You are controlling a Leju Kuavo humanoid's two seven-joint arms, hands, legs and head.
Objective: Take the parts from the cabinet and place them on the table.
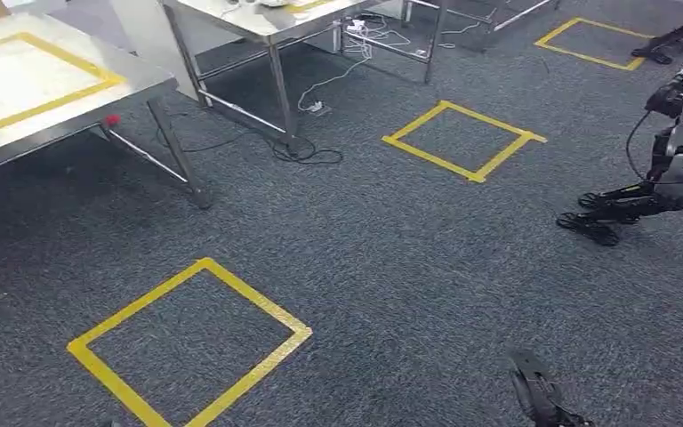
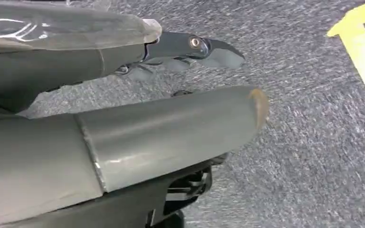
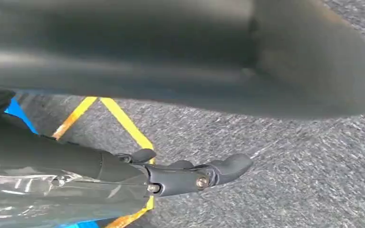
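Grey carpet runs across the whole room, marked with yellow tape squares; a second square lies farther off. A steel table with a yellow outline on its top stands well ahead and to the left of the left hand, another table behind it with cables trailing beneath. Another robot stands at the far right.

The left hand hangs over bare carpet, thumb and fingers straight and apart, holding nothing; a tape edge lies nearby. The right hand also hangs with its fingers stretched out, nothing in it, above a tape corner. Its dark fingertips poke in low in the head view.

I can't make out any parts or a cabinet. Open floor lies between the squares and table legs.
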